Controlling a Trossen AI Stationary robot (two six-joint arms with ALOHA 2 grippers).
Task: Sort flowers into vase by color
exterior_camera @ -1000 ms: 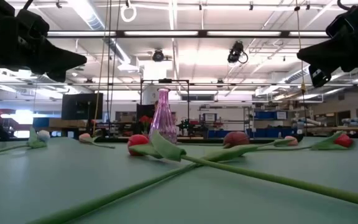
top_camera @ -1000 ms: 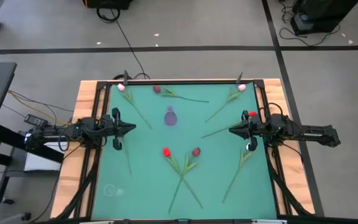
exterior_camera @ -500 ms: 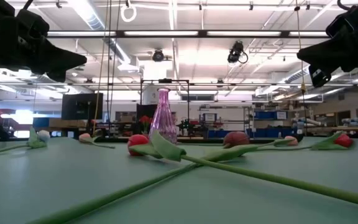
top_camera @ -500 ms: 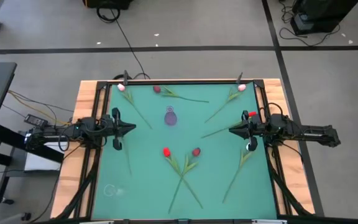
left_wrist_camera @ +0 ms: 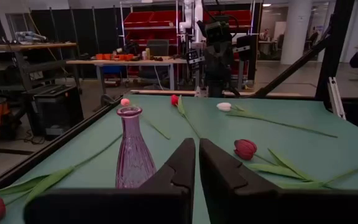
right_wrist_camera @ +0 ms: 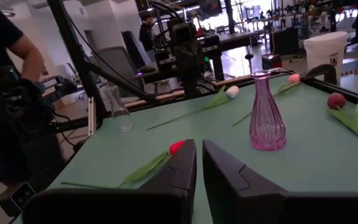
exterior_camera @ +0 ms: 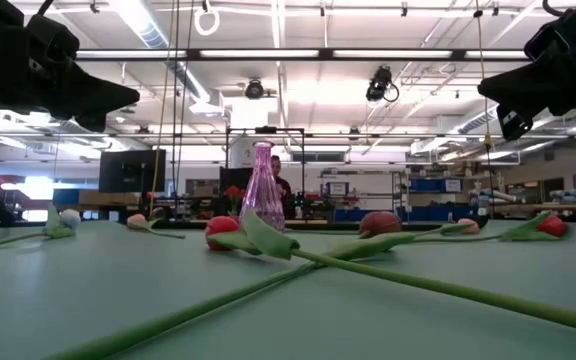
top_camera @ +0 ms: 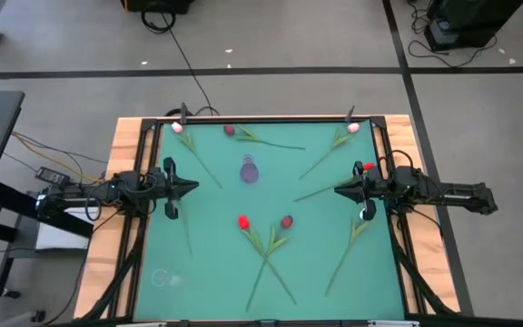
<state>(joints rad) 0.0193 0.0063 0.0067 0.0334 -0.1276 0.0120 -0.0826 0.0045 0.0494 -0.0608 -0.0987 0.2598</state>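
Artificial tulips (top_camera: 263, 238) lie scattered flat across the green desk (top_camera: 216, 263), two crossing stems at lower centre of the high view, others along the top edge. A pink glass vase (top_camera: 249, 170) stands empty at upper centre. The left gripper (top_camera: 192, 185) and right gripper (top_camera: 340, 190) hover clenched at mid-left and mid-right, grasping nothing.

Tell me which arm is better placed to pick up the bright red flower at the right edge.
The right arm, probably. Its tool hovers right beside that red flower, fingers shut and holding nothing. The left tool sits across the table, beyond the vase.
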